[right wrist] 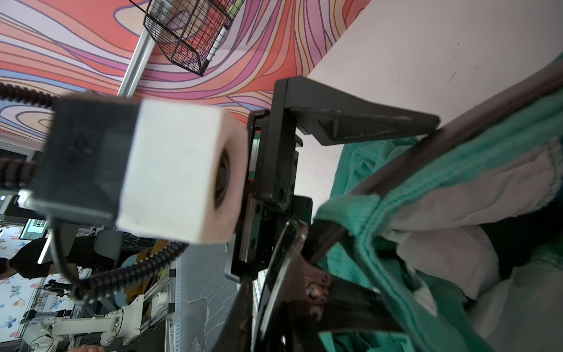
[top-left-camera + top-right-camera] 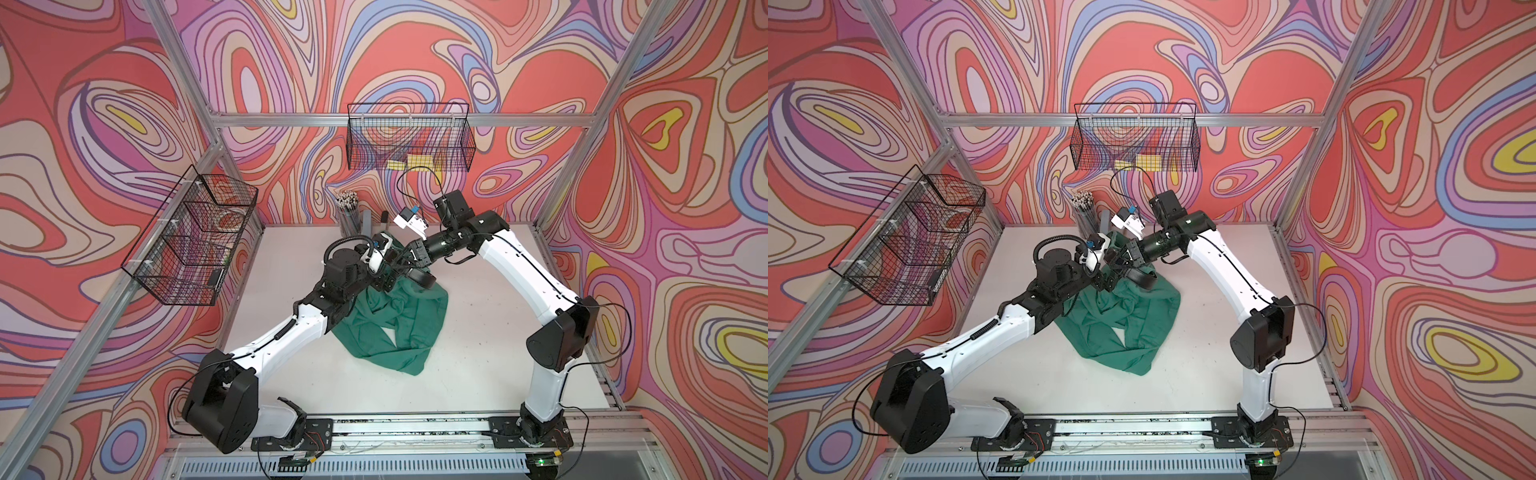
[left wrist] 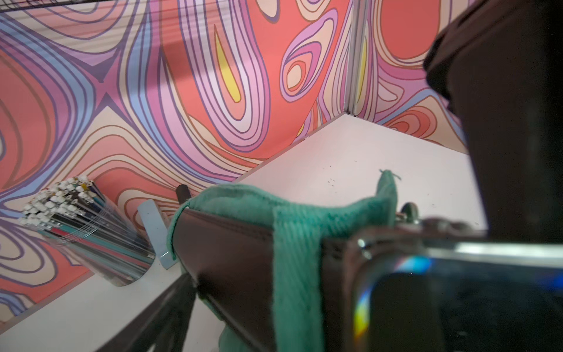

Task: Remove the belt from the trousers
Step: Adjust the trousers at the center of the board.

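Observation:
The teal-green trousers point(image 2: 395, 328) point(image 2: 1125, 328) lie crumpled mid-table, with the waistband lifted toward both grippers. The black belt point(image 2: 422, 279) point(image 2: 1144, 277) point(image 3: 228, 253) point(image 1: 502, 100) runs through a green belt loop point(image 3: 295, 259). Its metal buckle point(image 3: 396, 253) point(image 1: 288, 243) sits at the right gripper point(image 2: 402, 262) point(image 2: 1121, 259), which is shut on that buckle end. The left gripper point(image 2: 390, 276) point(image 2: 1108, 279) straddles belt and waistband with its jaws wide apart. One of its fingers point(image 3: 164, 314) point(image 1: 365, 122) reaches the belt's edge. The other is hidden.
A cup of pencils point(image 2: 348, 212) point(image 3: 88, 231), a grey block point(image 2: 367, 222) and a small dark item point(image 2: 384, 218) stand at the back wall behind the grippers. Wire baskets hang on the back wall point(image 2: 409, 137) and the left frame point(image 2: 195, 237).

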Robot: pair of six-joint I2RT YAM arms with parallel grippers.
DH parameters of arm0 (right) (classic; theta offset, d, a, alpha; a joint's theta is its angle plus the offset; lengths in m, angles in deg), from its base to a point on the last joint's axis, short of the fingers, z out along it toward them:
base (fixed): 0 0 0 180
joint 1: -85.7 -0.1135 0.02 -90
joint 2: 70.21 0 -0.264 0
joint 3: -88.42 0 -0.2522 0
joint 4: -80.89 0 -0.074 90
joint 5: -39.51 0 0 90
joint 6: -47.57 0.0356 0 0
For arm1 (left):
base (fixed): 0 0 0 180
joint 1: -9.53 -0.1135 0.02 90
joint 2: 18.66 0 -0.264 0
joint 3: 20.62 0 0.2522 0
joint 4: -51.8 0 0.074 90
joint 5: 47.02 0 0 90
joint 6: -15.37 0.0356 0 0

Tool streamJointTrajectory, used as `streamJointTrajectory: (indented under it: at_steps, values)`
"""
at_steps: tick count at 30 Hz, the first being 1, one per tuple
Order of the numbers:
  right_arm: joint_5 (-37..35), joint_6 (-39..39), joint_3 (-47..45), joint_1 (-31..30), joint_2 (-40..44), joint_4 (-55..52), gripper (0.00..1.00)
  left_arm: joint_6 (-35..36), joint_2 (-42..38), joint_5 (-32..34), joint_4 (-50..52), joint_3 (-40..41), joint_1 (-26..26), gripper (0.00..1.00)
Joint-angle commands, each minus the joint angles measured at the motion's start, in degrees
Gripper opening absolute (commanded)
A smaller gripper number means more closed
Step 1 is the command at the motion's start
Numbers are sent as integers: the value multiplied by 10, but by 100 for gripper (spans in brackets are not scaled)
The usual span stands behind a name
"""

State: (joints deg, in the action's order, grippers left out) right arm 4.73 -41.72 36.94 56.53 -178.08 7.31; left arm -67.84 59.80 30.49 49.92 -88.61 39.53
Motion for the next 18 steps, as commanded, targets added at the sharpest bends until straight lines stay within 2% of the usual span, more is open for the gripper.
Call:
streamJointTrajectory:
  at_steps: [1,4,6,13,18]
  values:
    - [-9,-6,-21,-11,14,-11,8,-43,-14,-74,13,-65,2,44]
    - [-52,-14,-14,-11,8,-29,27,-71,-29,-83,80,-66,2,19]
    - [-94,-15,-15,-11,13,-30,34,-85,-47,-75,103,-48,1,2]
    - [-216,31,-77,-6,78,89,56,-149,-77,-5,180,-40,1,0]
    - [-272,53,-123,-5,137,185,61,-195,-60,27,236,-63,1,0]
